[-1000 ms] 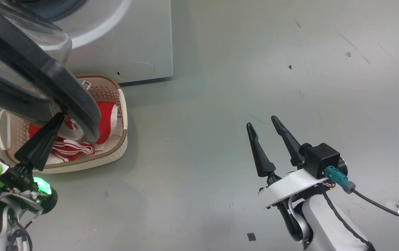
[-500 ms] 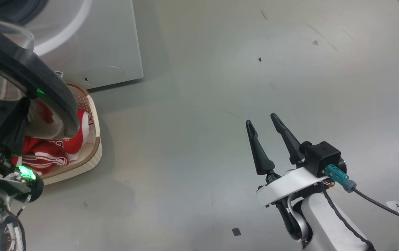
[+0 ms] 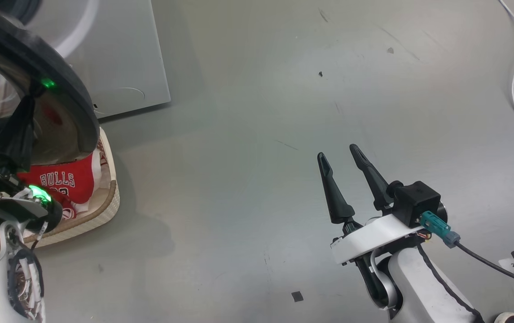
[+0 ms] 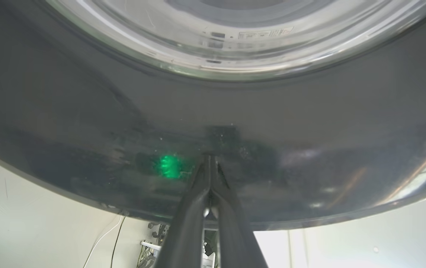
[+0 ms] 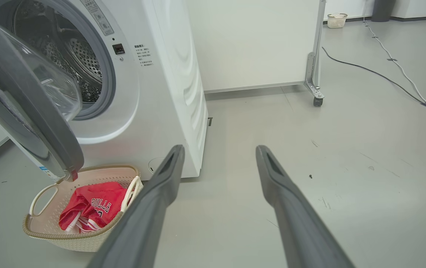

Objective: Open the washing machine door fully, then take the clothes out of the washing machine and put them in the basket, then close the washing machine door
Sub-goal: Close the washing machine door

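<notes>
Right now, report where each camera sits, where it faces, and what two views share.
Head: looks down at floor; left pincer shut against the washing machine door, right pincer open.
Left wrist: faces the door's rim; own shut fingers.
Right wrist: faces the washing machine; own open fingers.
Head and right wrist share the basket holding the clothes.

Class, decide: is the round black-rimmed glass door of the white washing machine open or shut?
Open. The round black-rimmed glass door stands swung away from the white washing machine, baring its perforated steel drum.
</notes>
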You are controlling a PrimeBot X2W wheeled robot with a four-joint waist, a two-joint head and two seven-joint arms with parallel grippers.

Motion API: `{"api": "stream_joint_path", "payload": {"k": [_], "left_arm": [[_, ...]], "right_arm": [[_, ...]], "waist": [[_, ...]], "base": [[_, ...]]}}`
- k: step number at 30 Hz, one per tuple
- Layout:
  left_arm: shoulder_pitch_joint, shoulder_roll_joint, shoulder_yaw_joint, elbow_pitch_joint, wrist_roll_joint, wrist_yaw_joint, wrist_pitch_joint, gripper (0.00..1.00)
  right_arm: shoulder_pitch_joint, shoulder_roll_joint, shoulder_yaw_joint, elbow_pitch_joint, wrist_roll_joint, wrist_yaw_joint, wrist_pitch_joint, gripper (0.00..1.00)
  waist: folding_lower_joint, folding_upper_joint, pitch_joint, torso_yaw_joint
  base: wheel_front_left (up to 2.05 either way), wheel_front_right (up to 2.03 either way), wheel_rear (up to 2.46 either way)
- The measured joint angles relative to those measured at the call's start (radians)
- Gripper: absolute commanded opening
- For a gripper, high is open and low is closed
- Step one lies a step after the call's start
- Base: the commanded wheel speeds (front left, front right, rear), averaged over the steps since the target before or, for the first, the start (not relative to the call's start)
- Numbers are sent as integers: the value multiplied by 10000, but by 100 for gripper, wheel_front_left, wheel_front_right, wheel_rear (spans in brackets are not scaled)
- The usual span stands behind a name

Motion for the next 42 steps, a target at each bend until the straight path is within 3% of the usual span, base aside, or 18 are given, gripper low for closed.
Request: {"api": "stream_joint_path", "payload": {"k": [11,20,26,30,38,42], "left_arm": [[-247,-50,-265,614,63,-268,-282,0],[137,-75,-1356,1296,951,-729,-54,0],[760,61,-2144,1522,2151,-1300,56,0],[1031,631,-2533,1515,3428,-1668,-299,0],[1457,1766,-3193,1099,6495,-1925,-1829,0],[1619,1973,-3371,876,7618,-1937,-2769,0]], "right_arm": [[30,6,-211,-35,52,-102,0,100],[142,6,-700,35,-167,-169,0,100],[169,-48,-951,63,-336,-142,0,100],[201,-178,-1170,63,-407,-138,0,100],[587,-245,-1342,65,-543,-128,0,100],[658,-240,-1346,65,-571,-69,0,100]], "waist": [[0,0,-112,33],[0,0,-395,549],[0,0,-675,1093],[0,0,-890,1498],[0,0,-1344,2312],[0,0,-1546,2676]], "base": [[0,0,0],[0,0,0],[0,0,0],[0,0,0],[0,0,0],[0,0,0]]}}
